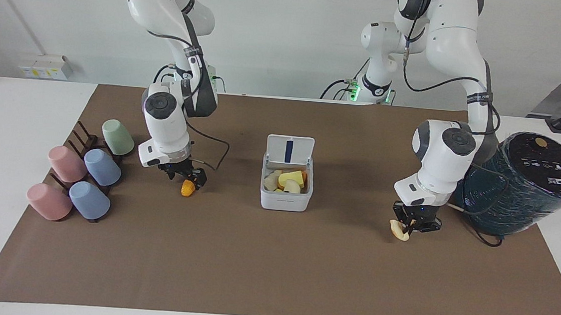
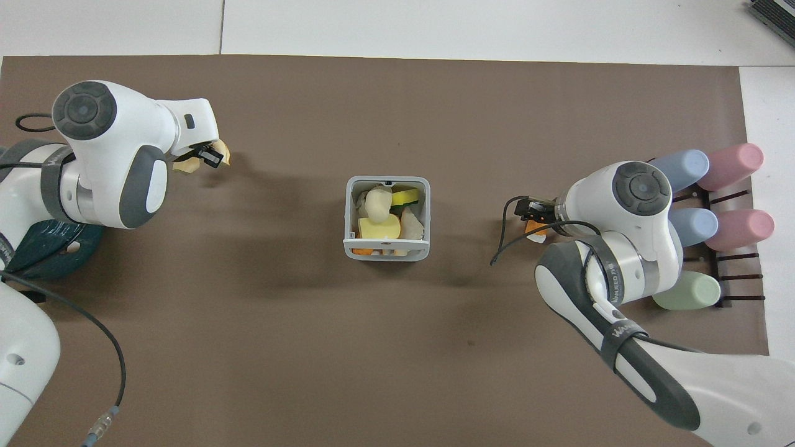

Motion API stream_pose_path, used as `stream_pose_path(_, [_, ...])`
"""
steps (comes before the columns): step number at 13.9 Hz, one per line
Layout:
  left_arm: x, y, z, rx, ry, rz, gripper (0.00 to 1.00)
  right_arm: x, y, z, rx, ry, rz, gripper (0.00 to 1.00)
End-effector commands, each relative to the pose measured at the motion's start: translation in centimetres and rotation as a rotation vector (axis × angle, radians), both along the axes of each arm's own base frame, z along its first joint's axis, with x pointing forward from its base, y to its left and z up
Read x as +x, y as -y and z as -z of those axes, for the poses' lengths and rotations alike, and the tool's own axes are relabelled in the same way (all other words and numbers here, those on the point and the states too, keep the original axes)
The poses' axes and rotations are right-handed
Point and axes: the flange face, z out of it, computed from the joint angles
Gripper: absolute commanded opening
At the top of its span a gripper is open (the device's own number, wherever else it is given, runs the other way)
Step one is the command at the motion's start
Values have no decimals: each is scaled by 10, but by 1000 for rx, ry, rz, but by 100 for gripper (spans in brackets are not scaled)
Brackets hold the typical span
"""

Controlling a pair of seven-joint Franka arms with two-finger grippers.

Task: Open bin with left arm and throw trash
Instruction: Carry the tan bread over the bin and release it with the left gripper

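Note:
The white bin stands open mid-mat, its lid upright with the blue strip showing. Several scraps lie inside, a cream-white lump on top. My left gripper is shut on the pale yellow rind just above the mat, beside the bin toward the left arm's end; it also shows in the overhead view. My right gripper is open over the orange corn-cob piece, low at the mat toward the right arm's end; the overhead view shows that gripper and the corn piece too.
A large dark teal wrapped cylinder stands close beside the left arm. A dark rack with several pastel cups lies beside the right gripper at the mat's end. A brown mat covers the table.

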Motion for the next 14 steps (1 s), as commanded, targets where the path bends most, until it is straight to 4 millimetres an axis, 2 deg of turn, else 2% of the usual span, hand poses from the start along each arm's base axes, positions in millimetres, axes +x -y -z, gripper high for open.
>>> stream_pose_path(1, [5, 48, -23, -45, -17, -132, 0, -9, 1, -5, 13, 50, 14, 100])
stream_pose_path(2, [0, 66, -33, -76, -30, -170, 0, -8, -1, -6, 19, 67, 13, 100])
stream_pose_path(4, [-16, 99, -68, -100, -85, -190, 0, -9, -3, -5, 19, 66, 8, 77])
stream_pose_path(5, [-25, 116, -81, -106, -103, -202, 0, -10, -2, -4, 19, 64, 7, 72])
stream_pose_path(8, [-57, 171, -98, -111, -134, -251, 0, -15, -3, 1, 16, 52, 0, 70])
stream_pose_path(9, [-65, 189, -98, -120, -135, -280, 0, -15, -3, 1, 16, 51, -3, 46])
stream_pose_path(10, [-73, 206, -99, -136, -138, -305, 0, -14, -4, 0, 17, 54, -4, 0])
stream_pose_path(12, [-89, 235, -100, -159, -150, -335, 0, -9, -11, -7, 29, 54, -10, 0])
stream_pose_path(14, [-108, 260, -101, -166, -159, -348, 0, 2, -12, -29, 19, 34, -14, 0])
